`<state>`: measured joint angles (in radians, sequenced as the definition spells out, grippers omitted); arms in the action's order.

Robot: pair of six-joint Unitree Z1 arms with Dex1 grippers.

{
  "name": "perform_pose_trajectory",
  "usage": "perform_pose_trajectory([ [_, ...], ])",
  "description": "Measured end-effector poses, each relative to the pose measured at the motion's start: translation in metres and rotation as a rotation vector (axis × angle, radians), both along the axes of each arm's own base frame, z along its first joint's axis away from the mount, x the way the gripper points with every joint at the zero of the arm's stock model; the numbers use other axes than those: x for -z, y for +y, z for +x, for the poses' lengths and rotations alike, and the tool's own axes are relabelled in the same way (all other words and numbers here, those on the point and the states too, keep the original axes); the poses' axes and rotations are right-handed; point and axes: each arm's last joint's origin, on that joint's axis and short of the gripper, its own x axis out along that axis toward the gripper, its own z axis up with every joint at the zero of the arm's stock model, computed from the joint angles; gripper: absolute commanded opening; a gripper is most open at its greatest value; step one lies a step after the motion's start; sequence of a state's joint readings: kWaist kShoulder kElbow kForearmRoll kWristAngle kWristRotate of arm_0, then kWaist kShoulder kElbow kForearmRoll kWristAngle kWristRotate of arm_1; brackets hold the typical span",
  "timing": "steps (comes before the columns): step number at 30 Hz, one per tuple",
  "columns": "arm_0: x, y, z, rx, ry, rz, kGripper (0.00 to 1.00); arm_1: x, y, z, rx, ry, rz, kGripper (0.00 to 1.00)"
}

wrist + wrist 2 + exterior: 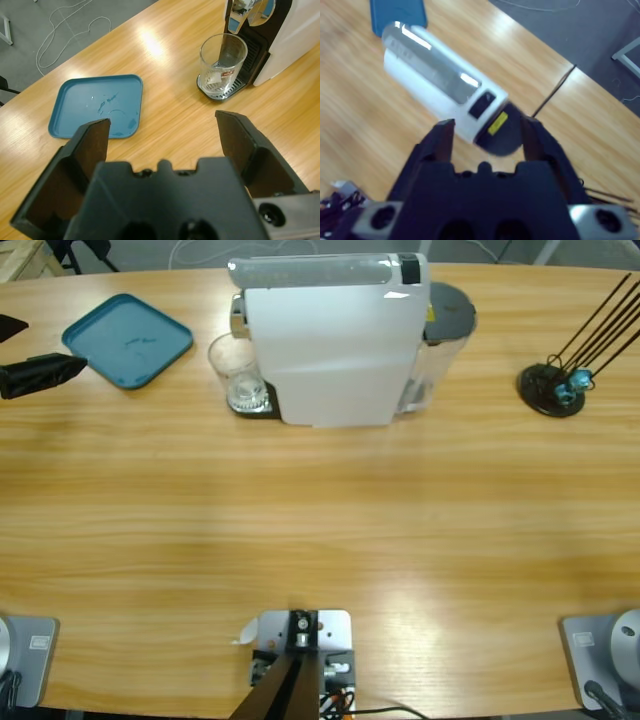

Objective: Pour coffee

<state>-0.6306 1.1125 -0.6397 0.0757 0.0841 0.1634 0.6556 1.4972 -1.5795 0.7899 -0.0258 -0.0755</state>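
Left wrist view shows glass (pixel 223 64) under spout (pixel 248 11)

One white coffee machine (pixel 330 340) stands with one clear glass (pixel 236 372) just beside it, one blue tray (pixel 128 340) and one black stick holder (pixel 552 390) well apart.

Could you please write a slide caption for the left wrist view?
Open left gripper hovers over the table, facing a blue tray and a glass at the coffee machine.
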Motion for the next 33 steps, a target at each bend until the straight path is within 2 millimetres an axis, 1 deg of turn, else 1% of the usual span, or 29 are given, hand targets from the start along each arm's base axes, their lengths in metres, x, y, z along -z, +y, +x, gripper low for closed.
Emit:
perform_pose_trajectory([
  [2,0.001,0.0,0.0,0.001,0.003,-0.004,0.908,0.009,-0.02,-0.026,0.001,0.001,0.014,0.998],
  [4,0.002,0.0,-0.001,0.01,0.007,-0.01,0.908,0.026,-0.041,-0.054,0.011,-0.002,0.038,0.991],
  [6,0.003,-0.001,-0.001,0.015,0.007,-0.013,0.908,0.042,-0.059,-0.078,0.017,0.008,0.054,0.991],
  [7,0.003,-0.001,-0.001,0.015,0.007,-0.014,0.908,0.048,-0.067,-0.088,0.02,0.011,0.06,0.991],
  [9,0.003,-0.001,-0.001,0.016,0.006,-0.015,0.908,0.05,-0.076,-0.1,0.024,0.001,0.074,0.991],
  [11,0.003,-0.001,-0.001,0.016,0.005,-0.015,0.908,0.044,-0.078,-0.102,0.022,-0.003,0.074,0.991],
  [13,0.003,-0.001,-0.001,0.017,0.006,-0.015,0.905,0.034,-0.075,-0.099,0.017,-0.011,0.073,0.987],
  [15,0.003,-0.001,-0.001,0.017,0.007,-0.015,0.904,0.024,-0.069,-0.09,0.014,-0.021,0.078,0.982],
  [17,0.003,-0.001,-0.001,0.019,0.008,-0.014,0.904,0.018,-0.06,-0.079,0.014,-0.02,0.076,0.989],
  [20,0.005,-0.002,-0.001,0.028,0.014,-0.015,0.904,0.02,-0.051,-0.067,0.015,-0.001,0.062,1.0],
  [22,0.006,-0.003,-0.002,0.042,0.022,-0.019,0.904,0.024,-0.048,-0.064,0.015,0.011,0.053,1.0],
  [24,0.008,-0.003,-0.003,0.049,0.023,-0.025,0.904,0.036,-0.05,-0.066,0.013,0.035,0.037,1.0],
  [27,0.01,-0.005,-0.002,0.06,0.028,-0.037,0.904,0.069,-0.056,-0.076,0.004,0.088,0.008,0.993],
  [31,0.014,-0.009,0.001,0.068,0.044,-0.04,0.904,0.105,-0.08,-0.109,-0.01,0.079,0.028,0.989],
  [33,0.015,-0.01,0.002,0.07,0.045,-0.04,0.904,0.116,-0.092,-0.124,-0.012,0.053,0.049,0.991],
])
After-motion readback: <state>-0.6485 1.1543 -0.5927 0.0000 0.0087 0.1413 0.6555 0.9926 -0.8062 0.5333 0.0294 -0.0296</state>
